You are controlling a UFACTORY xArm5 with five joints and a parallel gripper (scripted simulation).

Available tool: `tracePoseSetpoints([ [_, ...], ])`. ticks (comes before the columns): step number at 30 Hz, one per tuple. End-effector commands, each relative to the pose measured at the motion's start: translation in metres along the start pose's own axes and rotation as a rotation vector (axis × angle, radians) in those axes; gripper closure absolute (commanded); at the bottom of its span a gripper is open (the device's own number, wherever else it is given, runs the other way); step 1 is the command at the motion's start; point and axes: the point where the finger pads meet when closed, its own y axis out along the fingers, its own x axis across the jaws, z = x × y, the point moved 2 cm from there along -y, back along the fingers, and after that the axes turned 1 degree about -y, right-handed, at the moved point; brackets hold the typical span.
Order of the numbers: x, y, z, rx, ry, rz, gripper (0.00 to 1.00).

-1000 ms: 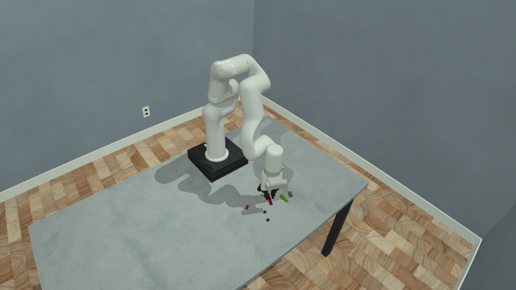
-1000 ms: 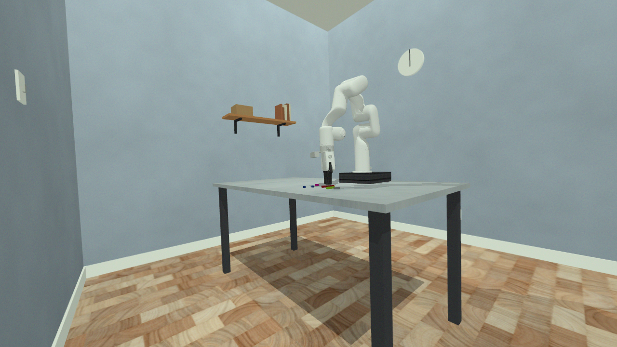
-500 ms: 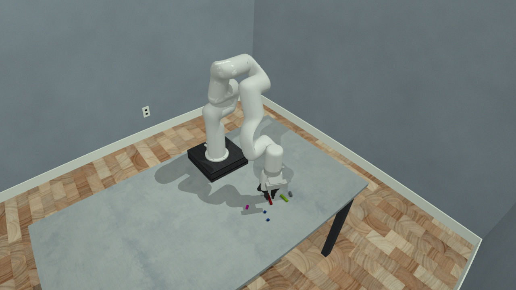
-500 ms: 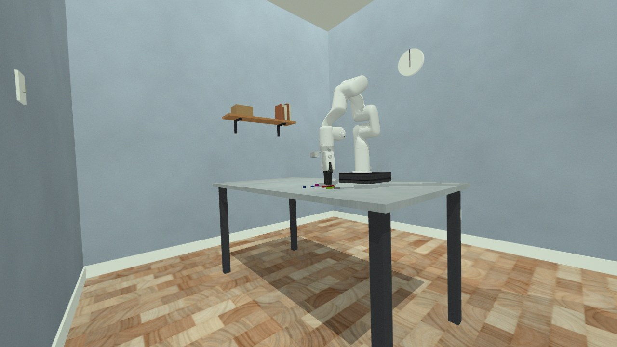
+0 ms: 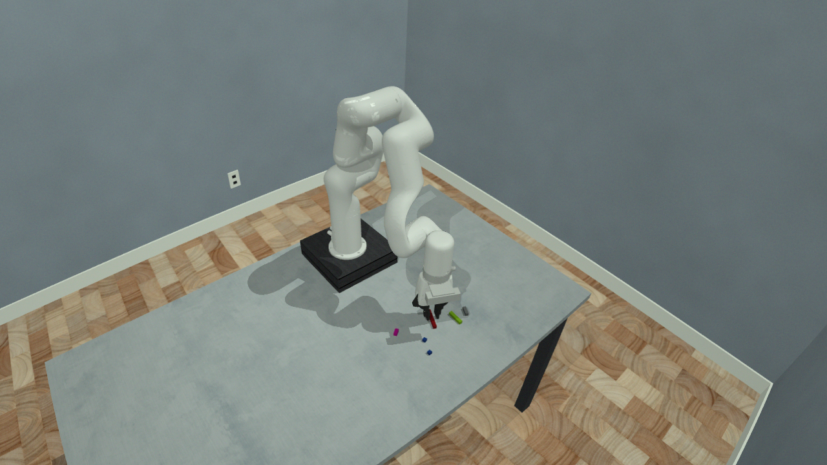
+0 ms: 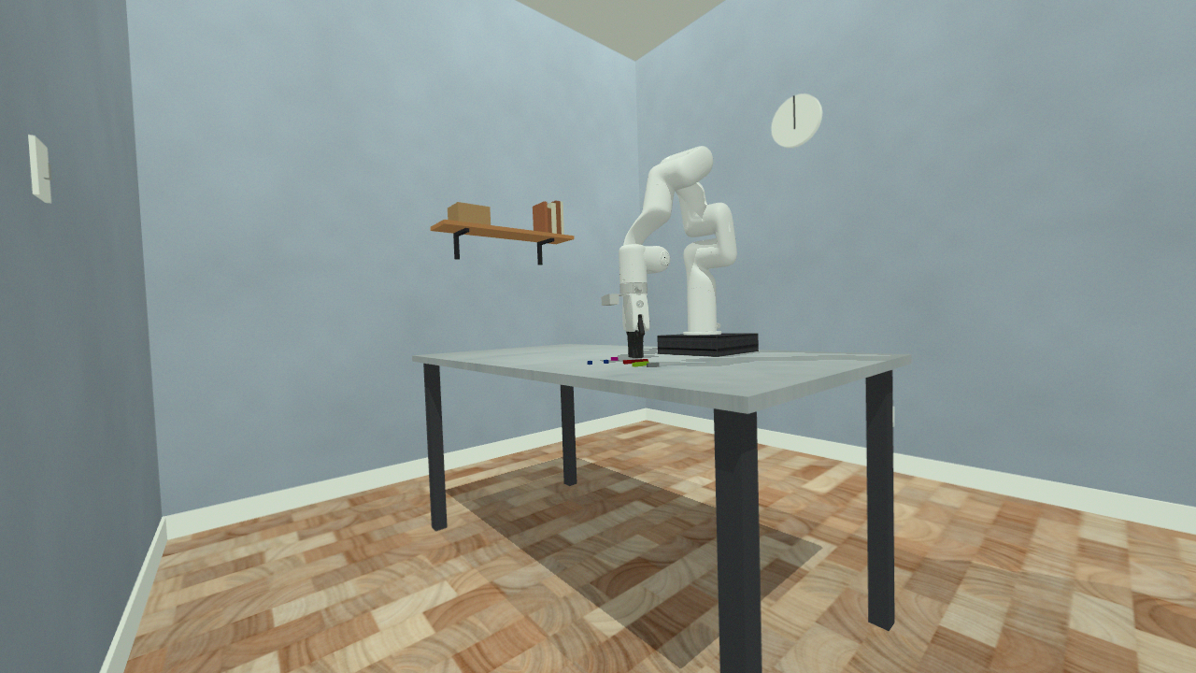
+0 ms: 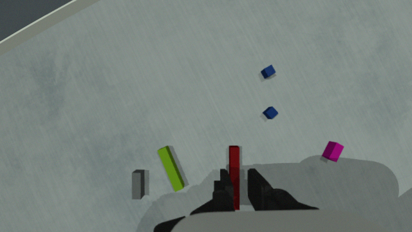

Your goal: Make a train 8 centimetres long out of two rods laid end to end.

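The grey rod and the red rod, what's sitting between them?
The lime rod lies between them, as the top and wrist views show.

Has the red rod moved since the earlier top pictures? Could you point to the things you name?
No; the red rod [image 5: 433, 320] [image 6: 635, 361] [image 7: 234, 161] lies at the same spot relative to the lime rod [image 5: 455, 317] [image 6: 639, 364] [image 7: 171, 169].
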Motion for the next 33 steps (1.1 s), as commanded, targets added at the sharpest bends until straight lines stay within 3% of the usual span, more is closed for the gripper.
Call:
tracePoseSetpoints([
  [1,-0.001,-0.001,0.001,0.003,0.0,0.002,0.76],
  [33,-0.001,0.013,0.001,0.003,0.0,0.002,0.76],
])
